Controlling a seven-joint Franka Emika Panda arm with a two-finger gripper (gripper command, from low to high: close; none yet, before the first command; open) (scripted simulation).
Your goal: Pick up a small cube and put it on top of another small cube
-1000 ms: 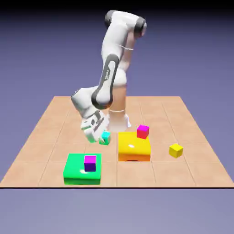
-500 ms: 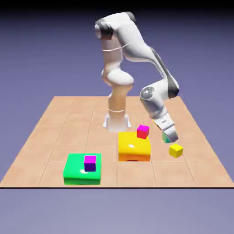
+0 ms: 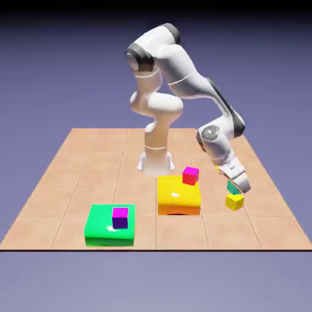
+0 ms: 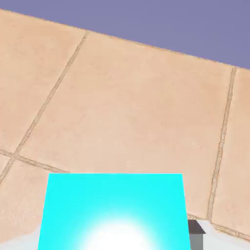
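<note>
We have the teal cube (image 3: pixel 233 187) pinched between the jaws of the gripper (image 3: pixel 236 186), hanging just above the yellow cube (image 3: pixel 234 201); to set it well we should square its edges with the cube below, centre it, lower gently, and only then part the fingers; the lower part of the hand view is mostly teal, so the yellow cube is hidden there, one fingertip (image 4: pixel 196 233) barely shows, and we cannot tell whether the two cubes touch.

exterior — high, wide, across tiled table (image 3: pixel 73 183) | hand — close, low | shared — table tiles
</note>
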